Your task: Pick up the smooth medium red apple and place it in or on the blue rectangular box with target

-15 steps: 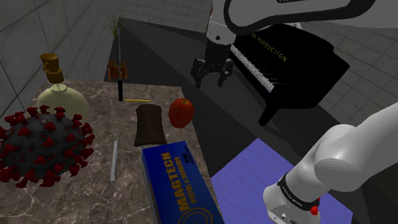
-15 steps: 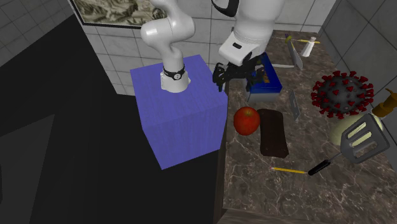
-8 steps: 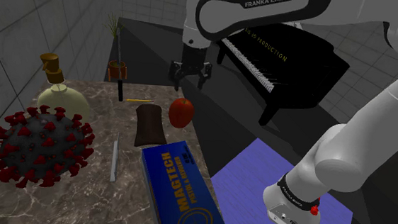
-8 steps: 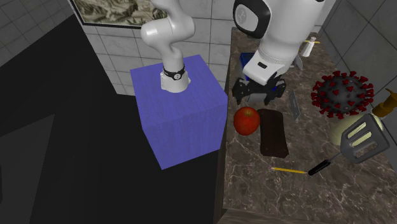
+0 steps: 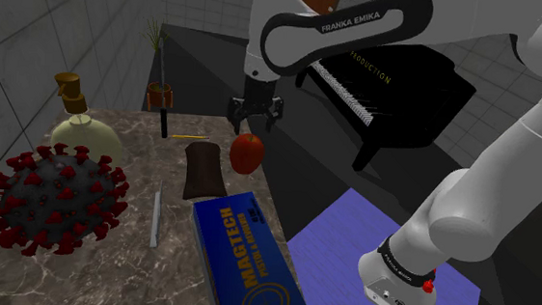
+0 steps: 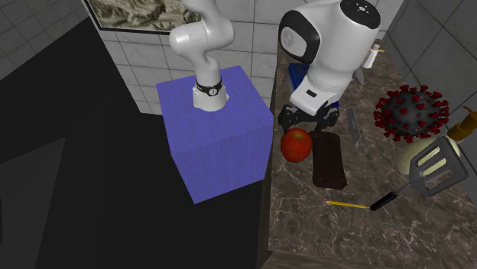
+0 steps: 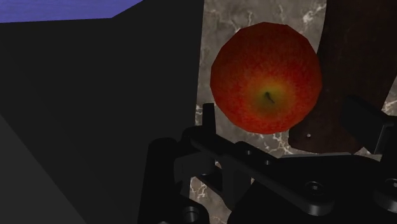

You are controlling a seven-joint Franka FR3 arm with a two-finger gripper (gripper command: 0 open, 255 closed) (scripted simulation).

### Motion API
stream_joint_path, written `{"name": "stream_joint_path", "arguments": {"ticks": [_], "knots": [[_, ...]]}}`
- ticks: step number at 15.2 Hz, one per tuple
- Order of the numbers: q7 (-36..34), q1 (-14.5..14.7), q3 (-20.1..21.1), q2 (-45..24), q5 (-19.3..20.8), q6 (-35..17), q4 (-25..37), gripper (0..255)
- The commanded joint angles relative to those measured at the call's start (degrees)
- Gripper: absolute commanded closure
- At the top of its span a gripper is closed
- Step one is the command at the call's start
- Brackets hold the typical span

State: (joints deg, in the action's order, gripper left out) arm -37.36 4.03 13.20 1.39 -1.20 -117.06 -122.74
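Apple (image 5: 247,151) at counter (image 5: 127,264) edge, just beside board (image 5: 203,170), pincer (image 5: 254,125) above it; box (image 5: 248,261) nearer the stand (image 5: 341,240), virus model (image 5: 54,196) at shoulder view's left.

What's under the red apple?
The round red apple sits on the brown marbled countertop. The spot right beneath it is covered by the apple itself.

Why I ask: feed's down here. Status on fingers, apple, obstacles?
Fingers open, just above apple, not gripping. Apple on counter, brown block close beside it. Nothing between fingers and apple.
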Motion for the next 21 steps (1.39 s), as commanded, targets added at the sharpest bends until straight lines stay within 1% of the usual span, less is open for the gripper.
{"name": "stream_joint_path", "arguments": {"ticks": [1,6,7,16,21], "knots": [[0.0,0.0,0.0,0.0,0.0,-0.3,-0.3,0],[0.0,0.0,0.0,0.0,0.0,-0.3,-0.3,0],[0.0,0.0,0.0,0.0,0.0,-0.3,-0.3,255],[0.0,0.0,0.0,0.0,0.0,-0.3,-0.3,255],[0.2,0.0,-0.1,1.5,-0.3,3.5,2.1,255]]}}
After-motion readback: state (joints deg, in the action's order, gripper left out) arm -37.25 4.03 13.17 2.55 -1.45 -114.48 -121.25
